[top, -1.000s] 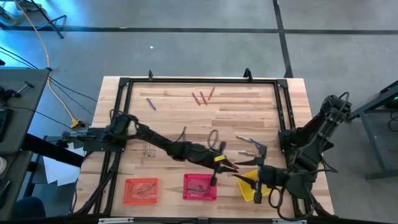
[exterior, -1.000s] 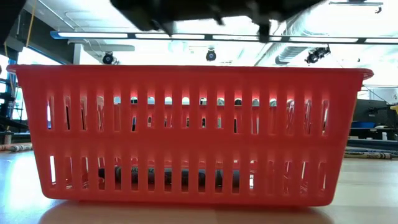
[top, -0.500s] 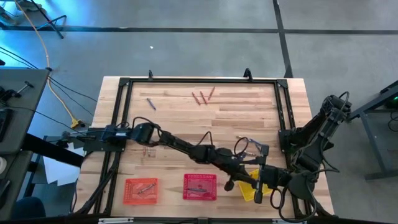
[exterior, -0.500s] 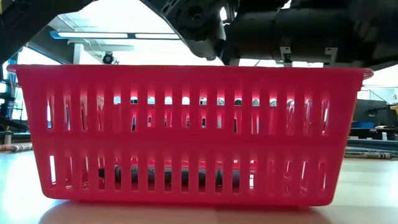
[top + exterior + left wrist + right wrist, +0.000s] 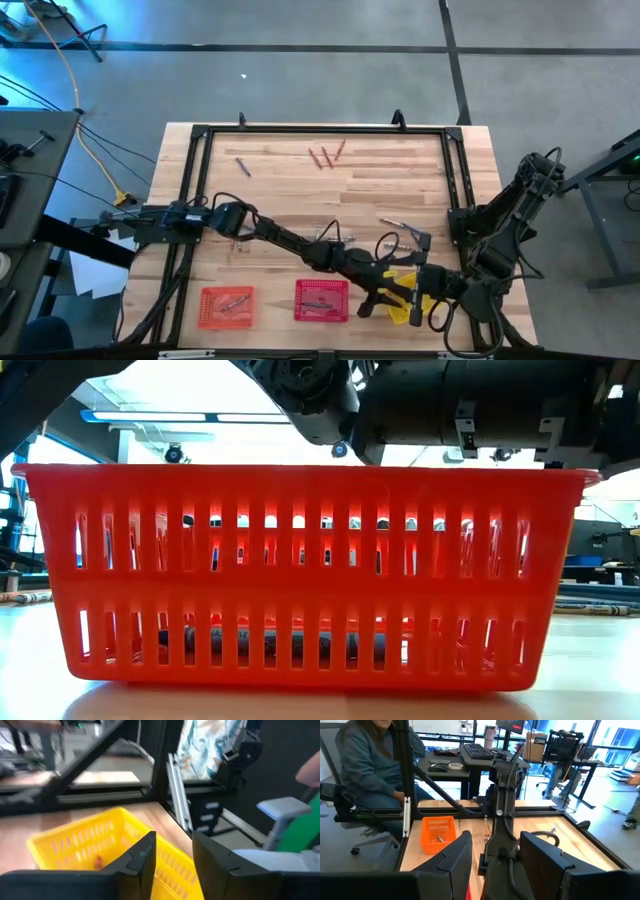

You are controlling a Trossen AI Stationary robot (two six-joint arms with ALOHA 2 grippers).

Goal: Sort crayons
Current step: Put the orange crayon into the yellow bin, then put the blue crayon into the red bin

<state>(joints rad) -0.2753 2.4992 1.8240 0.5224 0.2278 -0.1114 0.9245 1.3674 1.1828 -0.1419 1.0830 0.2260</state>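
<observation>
Here the left gripper [image 5: 375, 300] reaches across to the yellow basket [image 5: 75, 842], its jaws parted with nothing between them in the left wrist view, where a small reddish bit lies inside the basket wall. That reads as the drop step of sorting, though I cannot tell for sure that a crayon just fell. The right gripper [image 5: 492, 855] waits high above the yellow basket, fingers spread and empty. Left of that basket sit the red basket [image 5: 322, 300] and the orange basket [image 5: 227, 306], each with short sticks lying flat. Farther from the yellow basket, 3 reddish crayons [image 5: 325, 155] lie near the table's far edge, long axes roughly toward that edge, fanned slightly; 1 bluish crayon [image 5: 242, 166] lies slanted to their left. Next comes a lift clear and a move back over the red basket.
</observation>
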